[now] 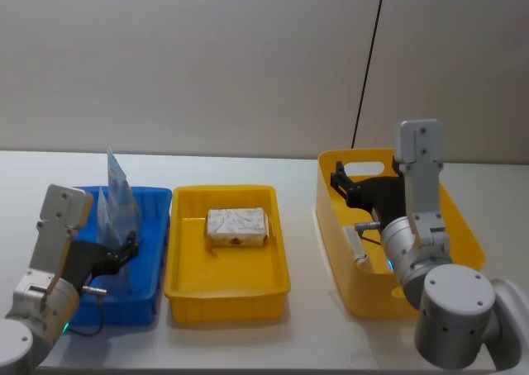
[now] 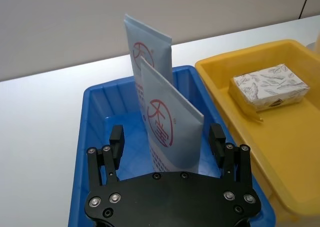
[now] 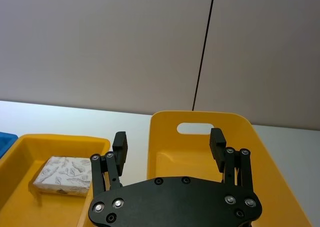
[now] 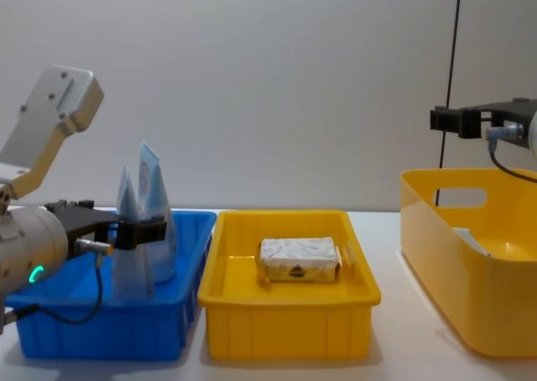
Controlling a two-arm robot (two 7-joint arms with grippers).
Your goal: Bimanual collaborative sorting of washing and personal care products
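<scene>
While the left hand (image 2: 166,137) hovers low over the blue bin (image 2: 90,112), its fingers (image 2: 116,139) stand wide apart with the front tube (image 2: 170,122) between them. A narrow gap shows on either side of the tube, so the hand grips nothing. The front tube stands upright with its flat crimped end on top. The rear tube (image 2: 150,52) is taller and stands upright just behind it; whether the two touch I cannot tell. Both are pale blue with a round red mark and lines of print.

The blue bin lies near the left front corner of the bench (image 1: 248,164). Just beside it, at the middle of the front edge, lies the tray (image 1: 277,251), yellow and shallow. The bar (image 1: 237,226) lies flat in the tray, nearer its rear wall than its front wall. It is whitish, with a leafy print on its wrapper and a small dark mark on the side facing the front edge.

Towards the right end of the bench stands the yellow bin (image 4: 445,255), taller than the other two and with a handle slot in its rear wall. The right hand (image 3: 168,142) hangs above this bin, over its rear left part and clear of the rim. Its fingers are spread wide and nothing is between them. Inside the bin a pale item (image 1: 355,244) leans against the left wall, too hidden to name.
</scene>
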